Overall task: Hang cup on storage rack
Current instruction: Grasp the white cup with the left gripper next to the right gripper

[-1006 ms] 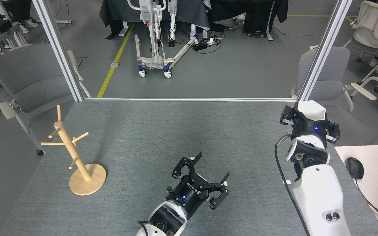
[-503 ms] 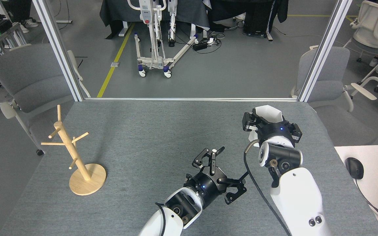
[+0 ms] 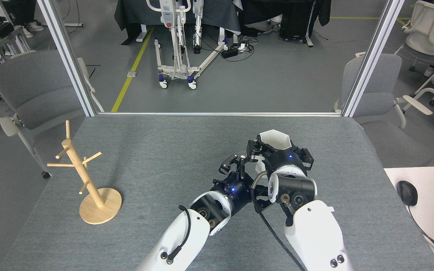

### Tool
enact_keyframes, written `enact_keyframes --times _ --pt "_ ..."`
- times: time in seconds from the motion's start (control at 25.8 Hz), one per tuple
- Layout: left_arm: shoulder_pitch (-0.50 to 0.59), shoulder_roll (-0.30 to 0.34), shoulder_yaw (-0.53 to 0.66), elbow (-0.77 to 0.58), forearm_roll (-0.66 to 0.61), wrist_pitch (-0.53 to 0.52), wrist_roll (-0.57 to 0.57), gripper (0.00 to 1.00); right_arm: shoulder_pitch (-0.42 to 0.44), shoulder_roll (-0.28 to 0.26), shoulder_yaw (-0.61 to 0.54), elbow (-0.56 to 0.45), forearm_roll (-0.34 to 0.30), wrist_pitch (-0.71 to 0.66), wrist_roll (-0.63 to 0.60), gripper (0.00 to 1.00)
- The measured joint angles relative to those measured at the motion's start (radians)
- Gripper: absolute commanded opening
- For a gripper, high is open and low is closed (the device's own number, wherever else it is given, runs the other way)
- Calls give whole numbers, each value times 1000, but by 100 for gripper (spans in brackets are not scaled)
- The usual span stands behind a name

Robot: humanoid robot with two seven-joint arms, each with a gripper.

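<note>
The right gripper [image 3: 277,150] is closed around the cup [image 3: 275,139], its black fingers clamped on either side of the white faceted body, so that only the hexagonal rim and the upper walls show beyond the wrist. The cup sits upright in that grip, mouth facing up, over the middle-right of the table [image 3: 156,150]; whether its base touches the felt cannot be told, since the gripper hides it. Just to the left, the left gripper [image 3: 236,165] has its fingers spread apart and holds nothing (one fingertip lies very close to the cup's side, but contact cannot be made out). The two wrists sit almost against each other, and a black cable loops down from the right wrist across the forearm. Well apart from both, near the table's left edge, the storage rack [image 3: 89,180] stands upright on its round disc base, its thin pegs bare and angled upward. Off the table's right side, a computer mouse [image 3: 407,192] rests on a white desk [image 3: 428,180]
</note>
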Motion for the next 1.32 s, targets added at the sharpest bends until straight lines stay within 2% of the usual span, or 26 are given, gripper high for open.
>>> enact_keyframes --times 0.39,0.66,0.77,0.81,0.97,1.04,1.08,1.32 --pt "-30 -1 2 64 93 -3 -55 99 15 51 38 3 0 10 -4 24" --pt "-43 -1 7 71 109 0 -69 98 51 88 40 6 1 22 -28 23" --pt "-49 -1 8 69 110 -15 -68 85 66 95 16 8 0 24 -9 22" --pt "-49 -1 8 68 110 -15 -67 78 70 96 16 8 0 25 -7 22" --pt "-49 0 7 68 109 -27 -70 42 89 101 11 8 0 32 -5 22" --pt "-48 2 6 68 106 -36 -77 18 97 103 7 8 0 33 -6 22" --pt "-47 2 6 68 105 -39 -82 0 100 104 7 8 0 36 -6 22" --pt "-43 3 8 70 106 -54 -102 0 104 112 2 8 0 42 -6 21"
